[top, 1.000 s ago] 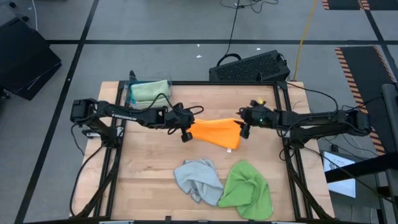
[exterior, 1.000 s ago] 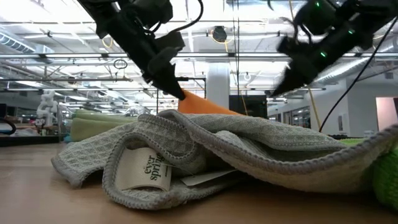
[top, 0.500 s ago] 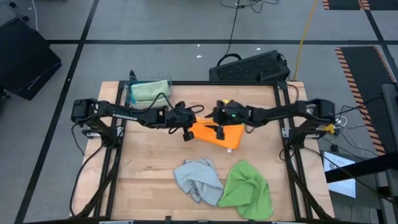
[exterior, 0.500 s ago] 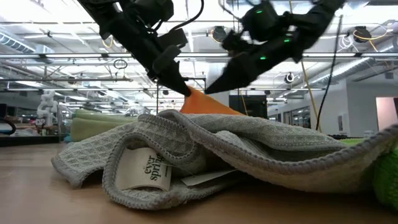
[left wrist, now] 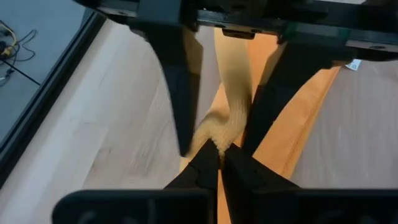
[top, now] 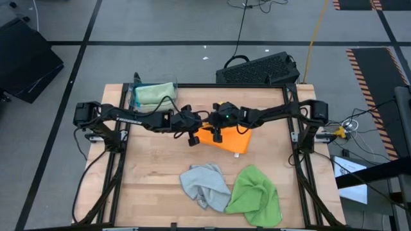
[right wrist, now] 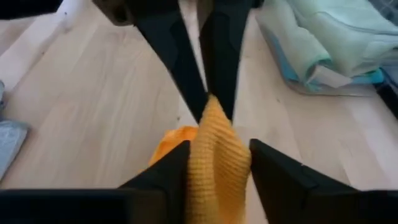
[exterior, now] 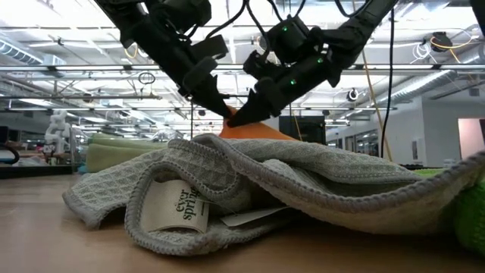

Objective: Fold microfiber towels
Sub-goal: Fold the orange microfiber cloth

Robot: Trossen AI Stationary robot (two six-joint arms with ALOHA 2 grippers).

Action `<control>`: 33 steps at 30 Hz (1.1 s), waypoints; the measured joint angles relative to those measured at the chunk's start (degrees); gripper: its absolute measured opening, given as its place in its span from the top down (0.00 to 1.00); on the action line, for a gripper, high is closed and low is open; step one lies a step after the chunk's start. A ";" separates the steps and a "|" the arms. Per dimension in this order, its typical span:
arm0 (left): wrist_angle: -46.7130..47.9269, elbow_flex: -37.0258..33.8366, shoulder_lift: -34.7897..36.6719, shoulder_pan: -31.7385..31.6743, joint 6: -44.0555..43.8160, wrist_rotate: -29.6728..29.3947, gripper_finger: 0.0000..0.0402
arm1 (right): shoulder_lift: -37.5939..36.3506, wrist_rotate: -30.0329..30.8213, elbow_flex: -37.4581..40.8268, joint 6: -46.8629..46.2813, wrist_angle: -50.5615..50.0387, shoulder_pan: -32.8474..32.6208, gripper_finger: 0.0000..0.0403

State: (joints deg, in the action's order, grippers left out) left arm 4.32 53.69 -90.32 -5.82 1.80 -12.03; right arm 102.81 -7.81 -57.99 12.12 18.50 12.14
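Left gripper [top: 192, 133] is seen clamped on a corner of the orange towel [top: 226, 137] near the middle of the table [top: 154, 173], with folded pale green towels [top: 154, 94] stacked on a blue one at the far left corner behind it. Just to its right, the right gripper [top: 216, 132] is met tip to tip, its fingers [right wrist: 283, 177] set partly apart around the same raised orange fold. Nearer the front edge, the crumpled grey towel [top: 204, 184] and bright green towel [top: 254, 194] are laid side by side, touching
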 joint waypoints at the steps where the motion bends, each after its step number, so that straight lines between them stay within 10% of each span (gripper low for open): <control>1: 0.23 0.00 0.00 0.05 0.04 0.02 0.97 | 0.17 0.00 -0.10 0.39 -0.13 0.07 0.68; 9: 0.96 0.00 0.04 0.07 -3.30 1.35 0.90 | 0.19 0.01 -0.14 2.16 -0.37 0.26 0.98; 23: 8.92 -6.19 0.00 2.23 -18.60 -2.18 0.26 | -0.23 0.17 -0.14 4.56 -1.23 0.24 0.99; 33: -0.04 -11.54 -0.27 1.23 -30.72 1.10 0.34 | -0.23 0.17 -0.14 5.31 -0.76 0.24 0.99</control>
State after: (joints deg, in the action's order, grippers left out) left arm 4.28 42.15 -90.59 -4.60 -28.92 -10.93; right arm 102.59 -7.64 -58.13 17.43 17.74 12.38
